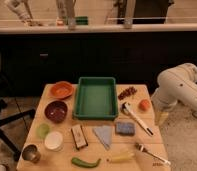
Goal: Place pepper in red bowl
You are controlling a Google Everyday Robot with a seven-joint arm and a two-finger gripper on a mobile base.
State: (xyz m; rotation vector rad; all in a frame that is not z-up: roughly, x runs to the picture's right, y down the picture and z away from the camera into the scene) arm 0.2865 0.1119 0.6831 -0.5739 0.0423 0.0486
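The green pepper (85,162) lies curved on the wooden table (67,156) at its front edge, left of centre. The orange-red bowl (61,90) sits empty at the table's back left corner. My white arm (178,89) hangs off the table's right side. My gripper (162,118) points down beside the right edge, far from both the pepper and the bowl, and holds nothing that I can see.
A green tray (96,97) stands at back centre. A maroon bowl (56,111), pale green fruit (43,130), white cup (54,141) and metal cup (31,153) line the left. A pale yellow item (121,158), blue sponge (125,128), brush (134,116) and orange fruit (144,104) lie right.
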